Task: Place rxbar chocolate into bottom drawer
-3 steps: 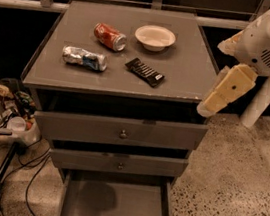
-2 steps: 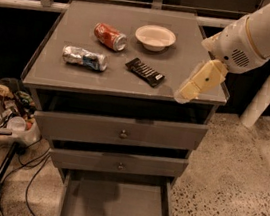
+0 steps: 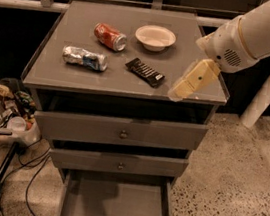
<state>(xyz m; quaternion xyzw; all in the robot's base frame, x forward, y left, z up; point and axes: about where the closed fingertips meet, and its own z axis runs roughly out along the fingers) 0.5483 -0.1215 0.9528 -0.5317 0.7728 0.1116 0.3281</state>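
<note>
One rxbar chocolate [image 3: 145,72] flat on worktop [image 3: 78,79]; bottom drawer [image 3: 114,210] open below; tool [image 3: 177,92] apparently hovering over front-right corner, apart from it; grip cannot be told.

I get one view, high in front, tilted down, fairly near the surface [image 3: 113,85]; the claw [image 3: 179,90] sits over its front right corner.
</note>
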